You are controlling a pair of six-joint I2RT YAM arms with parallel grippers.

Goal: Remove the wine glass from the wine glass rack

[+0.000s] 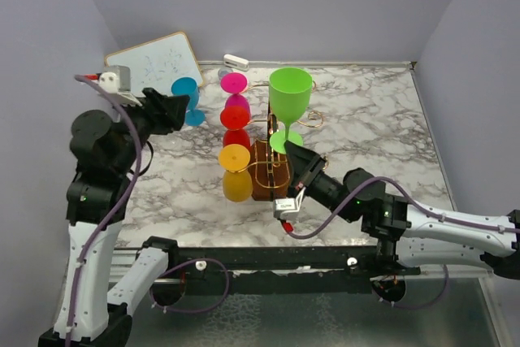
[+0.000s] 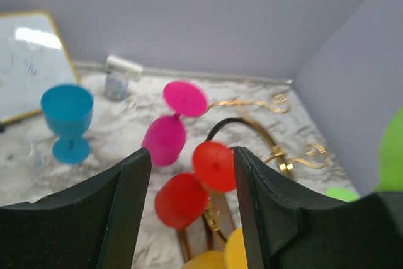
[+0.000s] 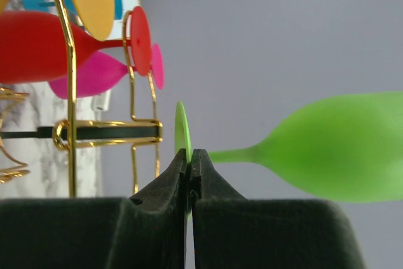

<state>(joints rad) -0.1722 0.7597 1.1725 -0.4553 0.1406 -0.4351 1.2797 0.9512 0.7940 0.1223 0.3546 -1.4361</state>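
Right fingers (image 3: 165, 188) clenched on green wine glass (image 3: 327, 146) foot | left fingers (image 2: 129, 200) spread, empty | gold wire rack (image 3: 71, 92)

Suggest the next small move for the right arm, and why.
Probably draw the right gripper leftward, toward the open left one: it is shut on the foot of the green wine glass, close beside the gold wires.

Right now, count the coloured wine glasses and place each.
5. Pink glass, red glass and yellow glass hang on the rack; the blue glass stands back-left; the right gripper pinches the green glass. None looks hidden.
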